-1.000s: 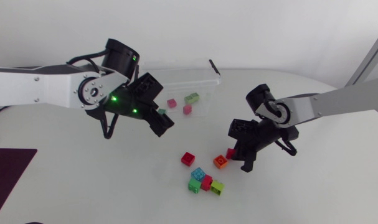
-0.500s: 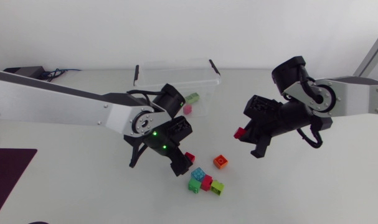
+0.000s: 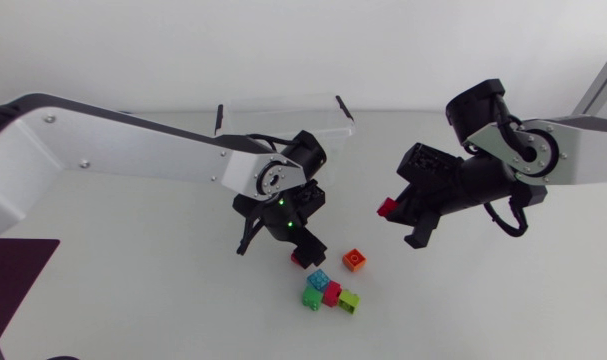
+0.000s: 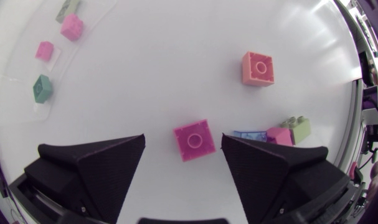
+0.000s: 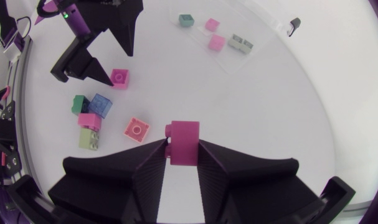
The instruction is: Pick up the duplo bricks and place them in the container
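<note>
Claws rn: left claw (image 4: 182, 140) wide open w/ red brick (image 3: 300, 259) between fingers, lower mid-frame; right claw (image 5: 184, 149) clamped on 2nd brick (image 3: 385, 209), centre-right.

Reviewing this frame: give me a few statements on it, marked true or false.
The right tool is shut on a red square plastic brick. True.
The left tool grips a brick. False: it is open, fingers either side of a second red brick on the white table, not touching.
The orange plastic brick lies in the clear plastic container. False: it is on the table, outside.
The container holds several bricks. True.
</note>
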Robot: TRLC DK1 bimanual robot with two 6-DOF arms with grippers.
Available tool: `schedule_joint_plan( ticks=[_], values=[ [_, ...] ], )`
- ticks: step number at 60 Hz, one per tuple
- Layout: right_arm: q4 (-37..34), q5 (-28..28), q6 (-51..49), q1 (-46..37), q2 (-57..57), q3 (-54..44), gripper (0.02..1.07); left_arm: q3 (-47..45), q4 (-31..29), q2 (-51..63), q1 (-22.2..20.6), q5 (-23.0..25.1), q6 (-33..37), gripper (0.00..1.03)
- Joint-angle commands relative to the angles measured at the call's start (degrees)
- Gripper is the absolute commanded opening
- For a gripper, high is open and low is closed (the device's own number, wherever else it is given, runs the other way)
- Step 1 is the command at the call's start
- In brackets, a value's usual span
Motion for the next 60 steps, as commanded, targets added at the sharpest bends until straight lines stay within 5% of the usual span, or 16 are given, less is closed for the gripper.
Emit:
schedule_joint_plan(
  ticks=[1,15,24,41,60],
  values=[
    [-0.65,-0.53,1.79,0.35,-0.92,2.47,0.33,2.42,-2.06,2.7,-0.18,0.02,-2.51,0.81],
    [-1.0,-1.76,3.99,-0.96,-0.39,7.48,0.33,3.82,-3.2,4.99,-0.45,0.19,-4.27,0.71],
    [-0.03,-3.08,6.45,-2.28,2.15,11.78,0.33,3.74,-3.29,6.04,-1.24,0.28,-4.71,0.17],
    [5.07,-3.78,13.48,-1.23,8.83,20.22,0.33,-0.13,-3.29,2.0,-1.15,0.46,-4.36,0.15],
    [9.64,-3.34,18.67,2.55,20.26,32.0,0.33,-4.79,-3.81,-11.63,3.86,0.63,-1.98,0.15]
  ],
)
